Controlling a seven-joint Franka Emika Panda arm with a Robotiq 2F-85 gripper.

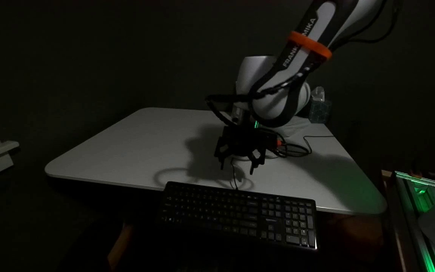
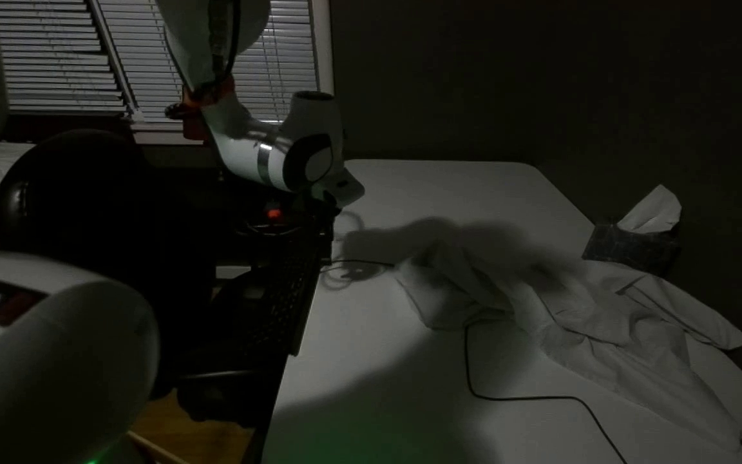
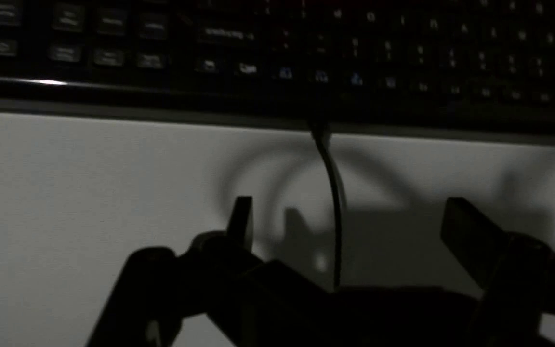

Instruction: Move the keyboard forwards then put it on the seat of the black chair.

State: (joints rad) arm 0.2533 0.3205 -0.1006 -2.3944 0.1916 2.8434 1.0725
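The black keyboard (image 1: 240, 215) lies along the white table's near edge, its cable side at the edge and most of it reaching out past it. It also shows in an exterior view (image 2: 284, 299) and across the top of the wrist view (image 3: 258, 79). What bears its outer side is too dark to tell. My gripper (image 1: 236, 170) is open and empty above the table, on the cable side of the keyboard, apart from it. In the wrist view the fingers (image 3: 348, 205) stand wide, with the keyboard cable (image 3: 336, 207) seen between them. The black chair's back (image 2: 81, 193) shows; its seat is lost in the dark.
The white table (image 1: 127, 151) spreads behind the keyboard. A grey cloth (image 2: 577, 316) and a black cable (image 2: 525, 398) lie on it. A tissue box (image 1: 320, 110) stands at the far corner. A window with blinds (image 2: 55, 58) is behind the chair.
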